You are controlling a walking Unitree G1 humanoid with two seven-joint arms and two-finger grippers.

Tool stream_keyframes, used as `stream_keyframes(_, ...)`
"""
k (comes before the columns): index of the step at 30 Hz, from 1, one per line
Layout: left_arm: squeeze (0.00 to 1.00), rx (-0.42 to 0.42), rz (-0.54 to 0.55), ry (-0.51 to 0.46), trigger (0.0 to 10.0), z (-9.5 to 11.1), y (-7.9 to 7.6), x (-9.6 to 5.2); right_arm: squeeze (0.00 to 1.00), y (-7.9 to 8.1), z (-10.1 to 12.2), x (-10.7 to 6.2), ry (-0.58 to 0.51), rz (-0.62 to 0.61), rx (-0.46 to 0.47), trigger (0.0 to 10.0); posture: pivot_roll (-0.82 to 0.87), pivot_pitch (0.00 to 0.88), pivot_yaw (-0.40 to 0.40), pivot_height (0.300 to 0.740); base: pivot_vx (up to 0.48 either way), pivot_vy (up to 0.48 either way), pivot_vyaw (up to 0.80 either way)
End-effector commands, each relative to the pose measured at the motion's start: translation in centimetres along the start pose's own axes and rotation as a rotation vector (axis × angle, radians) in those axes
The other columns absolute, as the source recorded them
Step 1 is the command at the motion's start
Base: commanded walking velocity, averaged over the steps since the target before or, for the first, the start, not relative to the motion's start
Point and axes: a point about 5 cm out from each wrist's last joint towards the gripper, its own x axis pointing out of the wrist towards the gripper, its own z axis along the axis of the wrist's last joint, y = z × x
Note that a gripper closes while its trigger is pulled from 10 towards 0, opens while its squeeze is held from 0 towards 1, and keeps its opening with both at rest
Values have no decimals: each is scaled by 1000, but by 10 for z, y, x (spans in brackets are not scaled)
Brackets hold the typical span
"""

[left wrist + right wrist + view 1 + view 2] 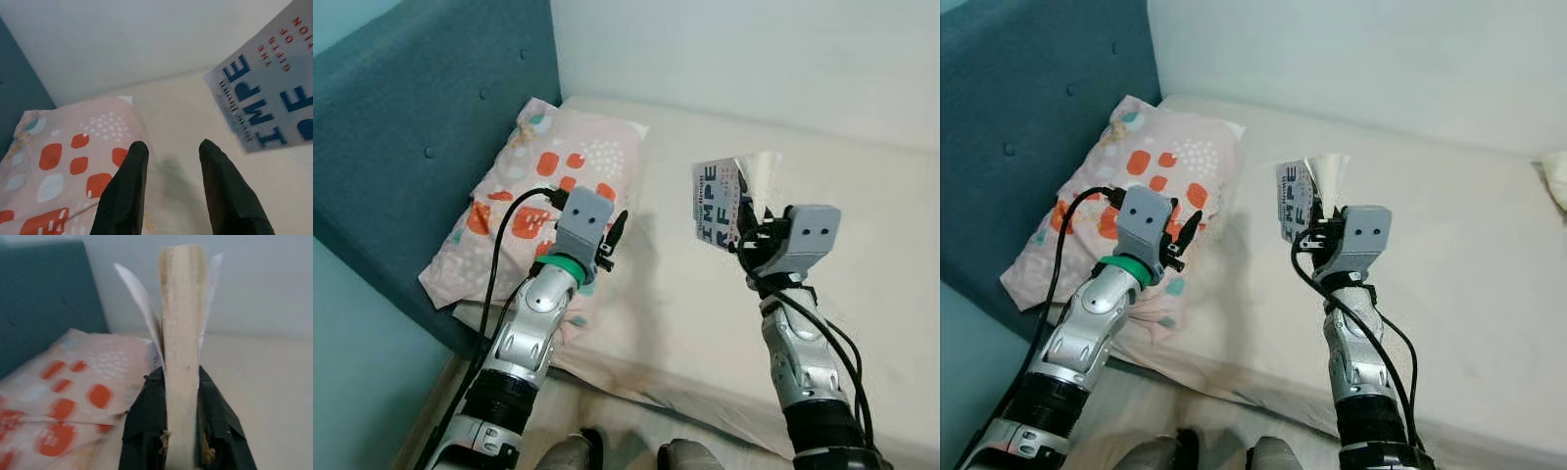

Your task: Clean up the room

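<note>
At left of centre your left gripper (610,238) hovers empty with fingers apart over the pink pillow with orange blotches (533,191), free to help, while right of centre your right gripper (745,238) clamps the white paperback book (718,201) upright, clear of the cream mattress (862,235) for carrying away.

both silver arms raised forward, left gripper (614,235) jaws parted, right gripper (741,235) jaws clamped
</note>
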Motion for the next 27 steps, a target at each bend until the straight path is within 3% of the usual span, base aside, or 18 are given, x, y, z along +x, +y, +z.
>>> stream_keyframes(1,0,15,-25,18,10000,-5,-3,-6,0,5,-10,-2,61,69,206,10000,-87,41,63,720,0,0,0)
stream_keyframes(2,0,15,-25,18,10000,-5,-3,-6,0,5,-10,-2,61,69,206,10000,-87,41,63,720,0,0,0)
stream_keyframes(4,0,23,-36,21,10000,-5,-4,-8,0,9,-20,-5,139,117,342,10000,-87,52,66,720,0,0,0)
stream_keyframes(6,0,24,-40,22,10000,-5,-5,-9,0,12,-24,-7,170,156,374,10000,-86,60,69,720,0,0,0)
stream_keyframes(10,0,25,-48,30,10000,-6,-5,-13,0,9,-29,-16,249,274,535,10000,-85,74,71,720,0,0,0)
stream_keyframes(12,0,25,-48,30,10000,-6,-5,-13,0,9,-29,-16,249,274,535,10000,-85,74,71,720,0,0,0)
stream_keyframes(20,0,30,-54,42,10000,-7,-3,-18,0,-25,-22,-22,216,280,527,10000,-82,102,85,720,0,0,0)
stream_keyframes(27,0,33,-52,52,10000,-8,-1,-20,0,-25,-20,-21,203,284,557,10000,-77,105,85,720,0,0,0)
